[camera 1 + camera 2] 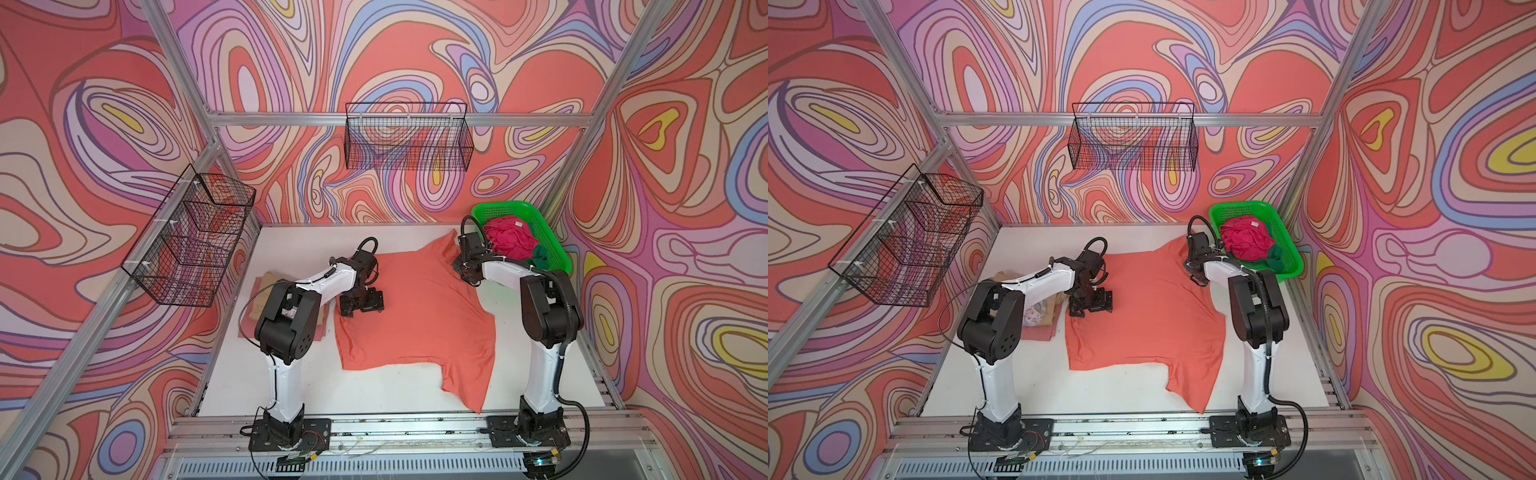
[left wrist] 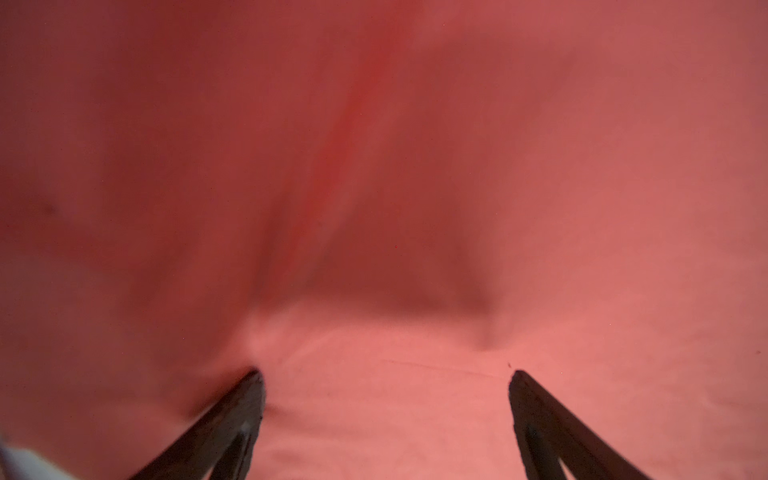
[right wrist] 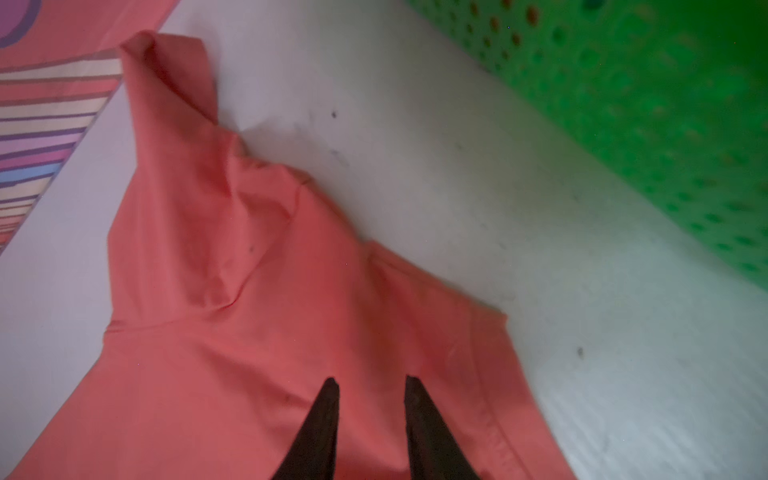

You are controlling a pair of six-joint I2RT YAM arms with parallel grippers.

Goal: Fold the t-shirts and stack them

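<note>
Spreading step. Orange shirt (image 1: 415,316) flat mid-desk (image 1: 374,390). I see left jaws wide apart at its 10 o'clock edge; right jaws narrowly apart, empty, over 1 o'clock sleeve. Next, I judge: pinch sleeve, fold inward.
</note>
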